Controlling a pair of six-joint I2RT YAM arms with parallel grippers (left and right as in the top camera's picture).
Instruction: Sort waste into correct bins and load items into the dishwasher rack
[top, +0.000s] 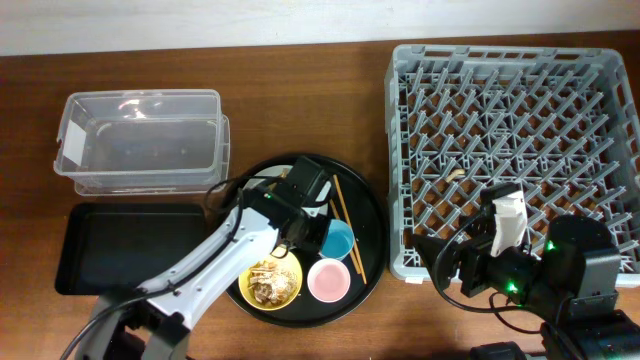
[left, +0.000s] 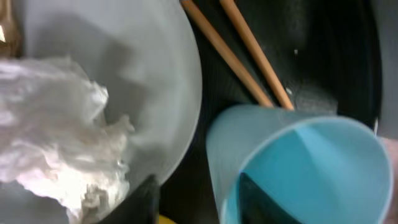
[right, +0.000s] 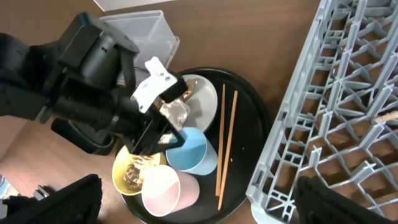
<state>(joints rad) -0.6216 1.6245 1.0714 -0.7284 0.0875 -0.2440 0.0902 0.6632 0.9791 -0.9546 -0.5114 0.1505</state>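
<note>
The large square grey plastic rack of upright pegs (top: 510, 140) stands right of the round black tray (top: 372, 235). The clear rectangular plastic tub (top: 140, 140) and shallow black rectangular tray (top: 100, 250) lie left. On the round tray sit the pale grey-green round plate (left: 161, 68) bearing the crumpled white tissue (left: 56, 143), a yellow bowl (top: 285, 290) of brownish scraps (top: 265, 282), a pink cup (top: 328, 281), a light blue cup (top: 338, 240) and wooden chopsticks (top: 347, 225). The left gripper (right: 157, 138) hangs over the plate; it is partly open; I cannot tell whether it is opening, closing or still. The right gripper (right: 198, 186) gapes wide, holding nothing, by the rack.
</note>
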